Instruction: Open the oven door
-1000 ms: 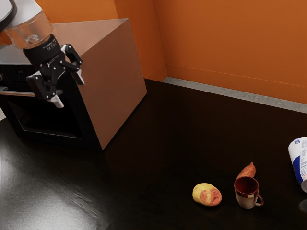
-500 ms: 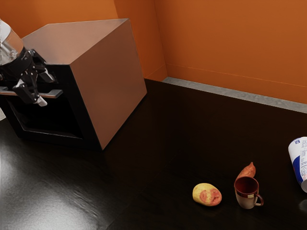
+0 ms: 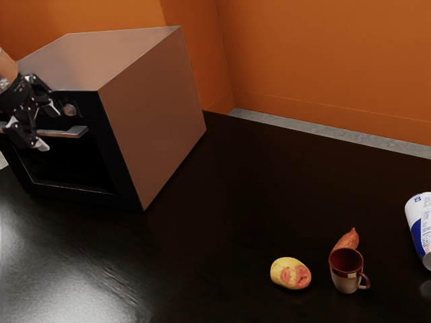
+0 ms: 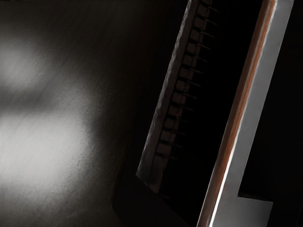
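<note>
At the exterior view's left edge, the gripper (image 3: 48, 126) is open in front of the oven (image 3: 149, 118), one fingertip above the level of the door handle (image 3: 75, 132) and the other below it. Whether either finger touches the bar cannot be told. The oven door (image 3: 110, 165) stands upright and flush with the front, around a dark window. In the wrist view the long grey handle (image 4: 251, 118) runs slantwise close under my hand, beside the dark window (image 4: 203, 123) with rack-like bars behind it.
A round knob (image 3: 70, 110) sits on the panel above the handle. Far off on the black table (image 3: 222, 202) are a yellow-red potato-like item (image 3: 290, 273), a mug (image 3: 346, 272), an orange-brown root (image 3: 347, 239) and a white-blue container (image 3: 421, 225) at the exterior view's right edge.
My gripper has moved toward the exterior view's left along the oven front, from near the side corner to farther along the handle, uncovering the knob. The door has not visibly moved.
</note>
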